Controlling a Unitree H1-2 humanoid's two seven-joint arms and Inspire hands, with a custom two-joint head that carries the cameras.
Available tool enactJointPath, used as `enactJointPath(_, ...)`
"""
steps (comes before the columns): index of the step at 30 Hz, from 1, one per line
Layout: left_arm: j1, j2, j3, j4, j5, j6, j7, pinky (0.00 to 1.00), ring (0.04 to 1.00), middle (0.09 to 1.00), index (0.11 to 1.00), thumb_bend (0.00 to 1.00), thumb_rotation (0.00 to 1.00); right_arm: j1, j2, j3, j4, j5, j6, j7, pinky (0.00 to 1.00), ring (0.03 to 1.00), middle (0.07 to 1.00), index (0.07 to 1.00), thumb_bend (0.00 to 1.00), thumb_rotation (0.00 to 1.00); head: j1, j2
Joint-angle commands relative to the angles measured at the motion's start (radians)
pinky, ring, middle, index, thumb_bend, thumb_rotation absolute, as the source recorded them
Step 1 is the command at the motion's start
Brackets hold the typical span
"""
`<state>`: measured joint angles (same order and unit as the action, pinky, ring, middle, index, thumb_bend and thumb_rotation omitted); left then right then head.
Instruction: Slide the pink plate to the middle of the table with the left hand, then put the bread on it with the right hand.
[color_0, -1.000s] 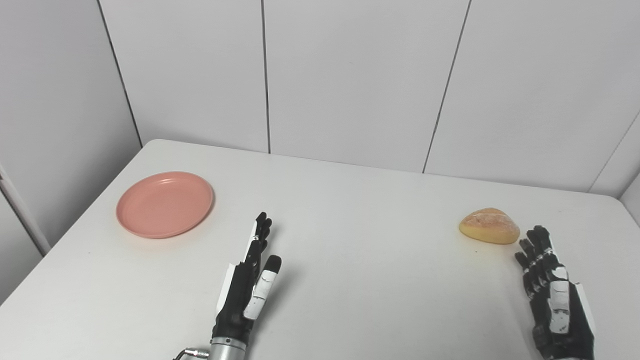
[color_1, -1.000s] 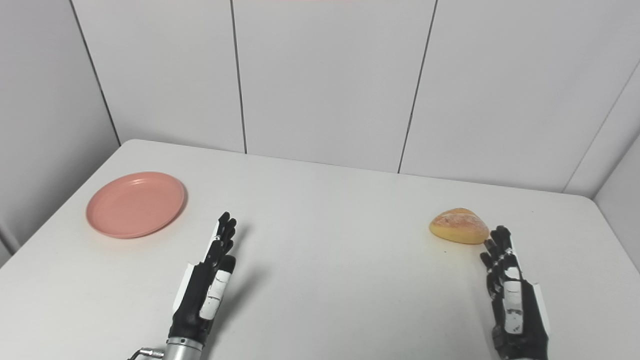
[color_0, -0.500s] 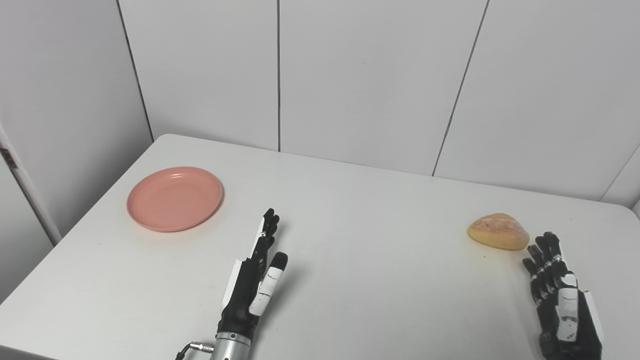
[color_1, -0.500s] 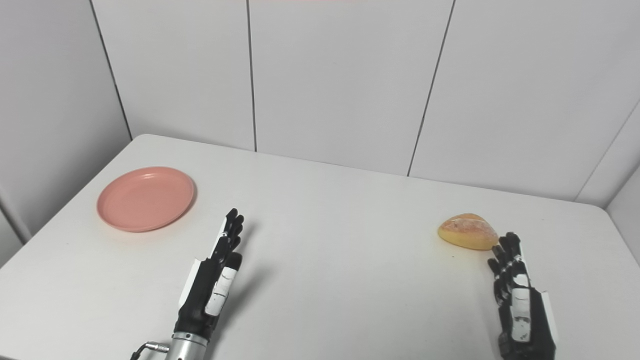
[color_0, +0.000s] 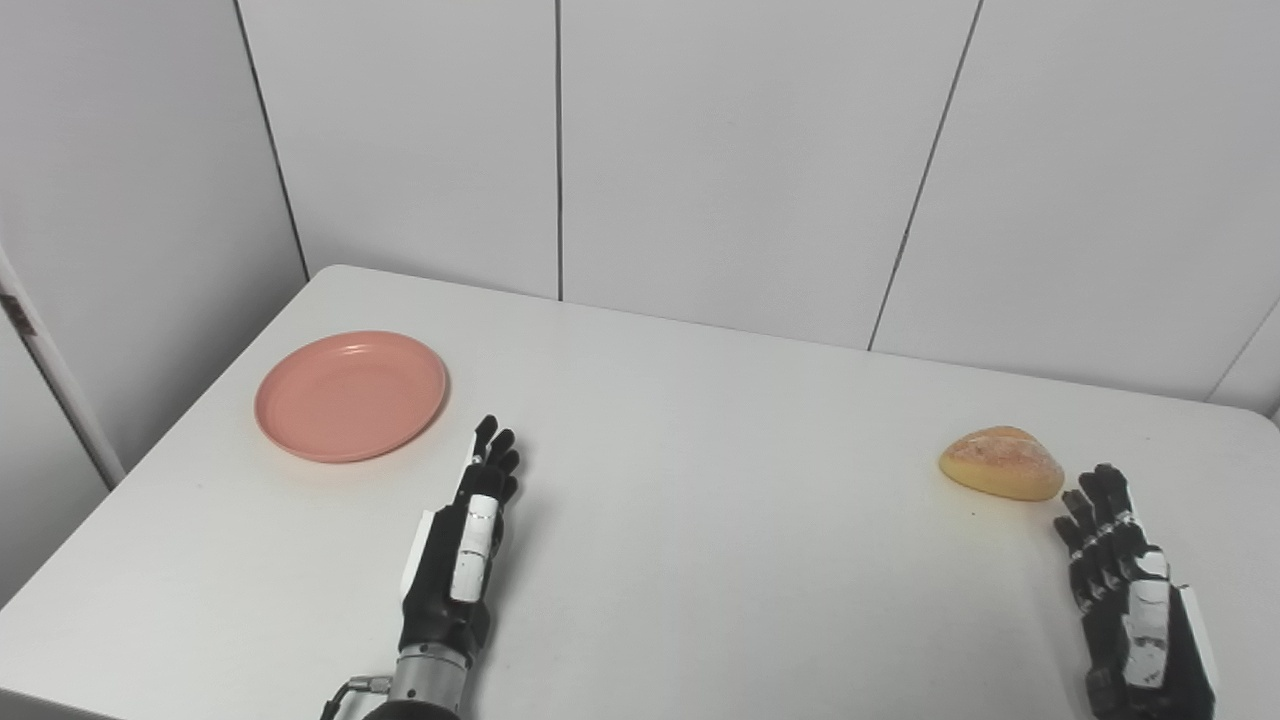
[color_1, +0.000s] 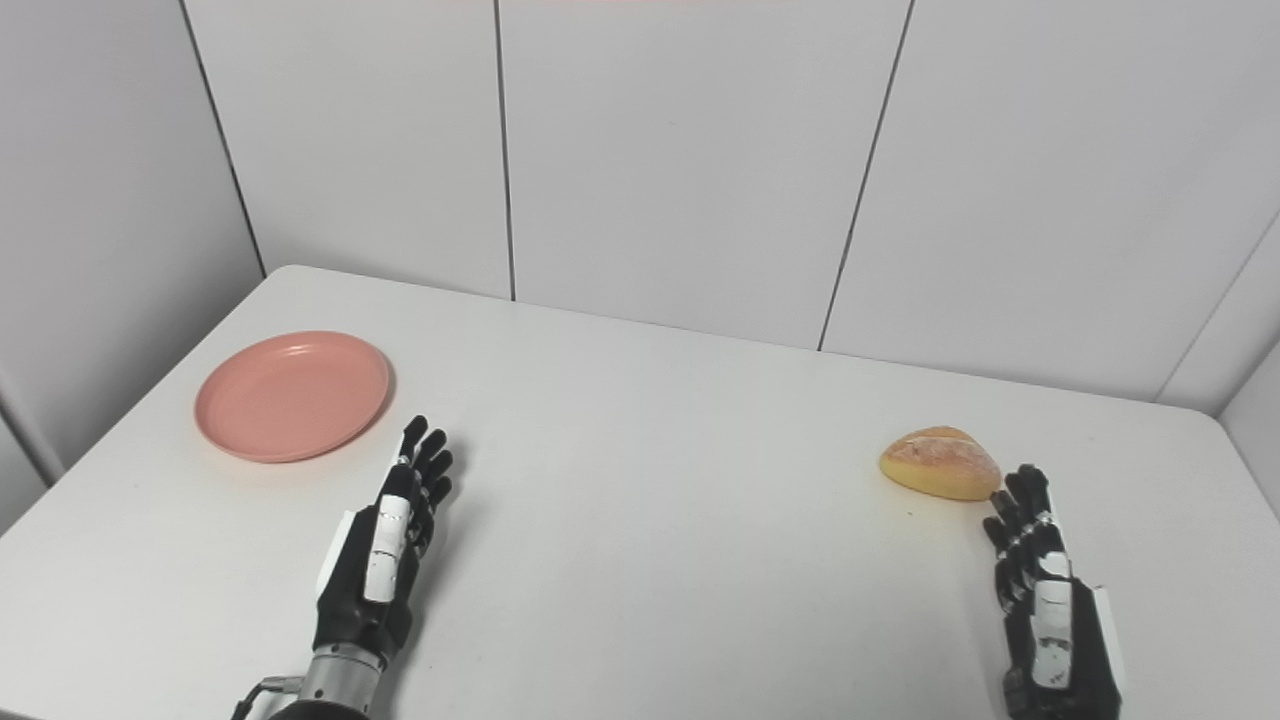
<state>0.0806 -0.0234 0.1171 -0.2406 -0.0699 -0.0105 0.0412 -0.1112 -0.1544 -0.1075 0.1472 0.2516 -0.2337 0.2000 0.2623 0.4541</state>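
1. Left eye view: the pink plate (color_0: 351, 396) lies at the tabletop's (color_0: 700, 520) far left, well off the middle. The left robot hand (color_0: 462, 545) is empty with fingers straight, near the plate's right rim but apart from it. The plate sits close to the left edge, so a push from the wrong side could, I judge, send it off the tabletop.
2. Right eye view: the bread (color_1: 940, 463) rests at the right, with the right robot hand (color_1: 1045, 600) just beside it, empty and fingers extended. A stray nudge might roll the bread. Nothing lies between plate and centre; only white wall panels (color_1: 680, 150) stand behind.
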Motion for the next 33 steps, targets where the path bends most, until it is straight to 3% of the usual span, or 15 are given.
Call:
enactJointPath(1, -0.016, 0.058, 0.022, -0.038, -0.034, 0.017, -0.016, 1.00, 0.968, 0.987, 1.000, 0.89, 0.98, 0.073, 0.007, -0.002, 0.077, 0.003, -0.020, 0.008, 1.00, 0.984, 0.982, 0.973, 0.85, 1.00, 0.000, 0.000)
enactJointPath(10, -0.122, 0.188, 0.109, 0.056, -0.155, -0.029, -0.083, 1.00, 0.981, 0.997, 1.000, 0.94, 0.95, 0.070, 0.009, -0.003, 0.081, -0.009, -0.015, 0.000, 1.00, 0.982, 0.977, 0.965, 0.85, 1.00, -0.002, -0.002)
enactJointPath(15, -0.179, 0.268, 0.144, 0.040, -0.203, 0.012, -0.106, 1.00, 0.968, 0.964, 1.000, 0.95, 0.95, 0.068, 0.015, -0.004, 0.081, -0.012, -0.014, 0.001, 1.00, 0.981, 0.976, 0.962, 0.85, 1.00, 0.000, 0.000)
enactJointPath(23, -0.249, 0.383, 0.201, 0.069, -0.229, -0.001, -0.127, 1.00, 0.944, 0.967, 1.000, 0.94, 0.94, 0.066, 0.020, -0.003, 0.081, -0.010, -0.007, 0.001, 1.00, 0.981, 0.975, 0.962, 0.84, 1.00, -0.003, -0.001)
enactJointPath(33, -0.355, 0.507, 0.264, 0.260, -0.225, -0.094, -0.160, 0.97, 0.921, 0.969, 0.972, 1.00, 0.89, 0.065, 0.026, -0.003, 0.081, -0.001, -0.001, 0.005, 1.00, 0.979, 0.972, 0.956, 0.84, 1.00, -0.004, -0.003)
